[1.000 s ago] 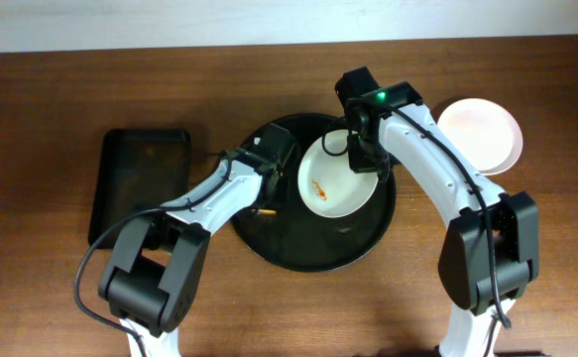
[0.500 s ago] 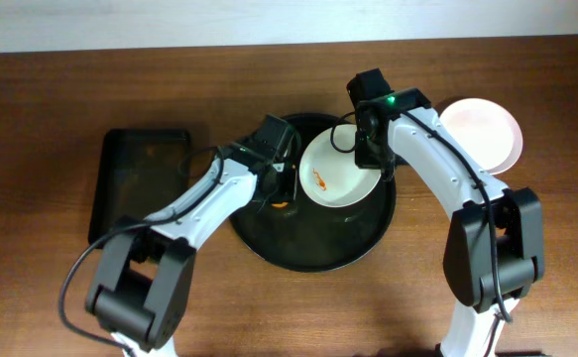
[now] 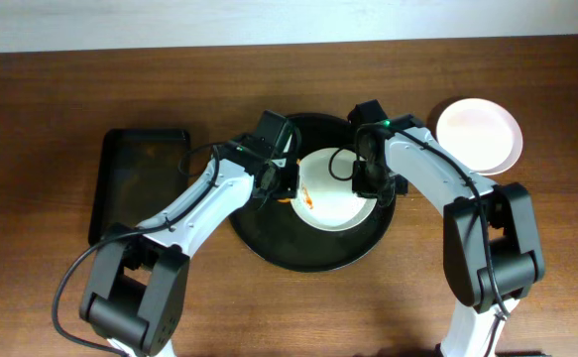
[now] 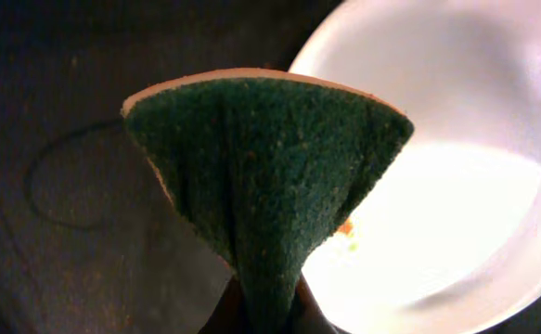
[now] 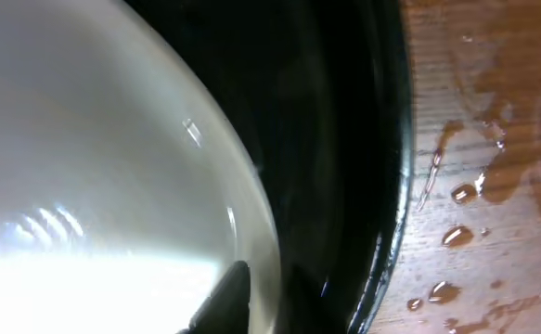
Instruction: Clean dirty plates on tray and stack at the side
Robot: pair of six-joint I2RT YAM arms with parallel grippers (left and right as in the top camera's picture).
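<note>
A white plate (image 3: 333, 193) with an orange smear (image 3: 308, 200) lies over the round black tray (image 3: 313, 248). My right gripper (image 3: 370, 178) is opening at the plate's right rim; the rim and one finger show in the right wrist view (image 5: 242, 269). My left gripper (image 3: 281, 177) is shut on a green sponge (image 4: 265, 167), held at the plate's left edge, close to the smear. The left wrist view shows the plate (image 4: 456, 186) behind the sponge. A pale pink plate (image 3: 479, 135) lies on the table to the right of the tray. A third plate is not in view.
A smaller rectangular black tray (image 3: 140, 178) lies at the left. Water drops (image 5: 465, 199) lie on the wooden table beside the round tray's right rim (image 5: 386, 186).
The right gripper has lowered the white plate toward the tray's middle. The left gripper has shut on the sponge and lifted it at the plate's left edge.
</note>
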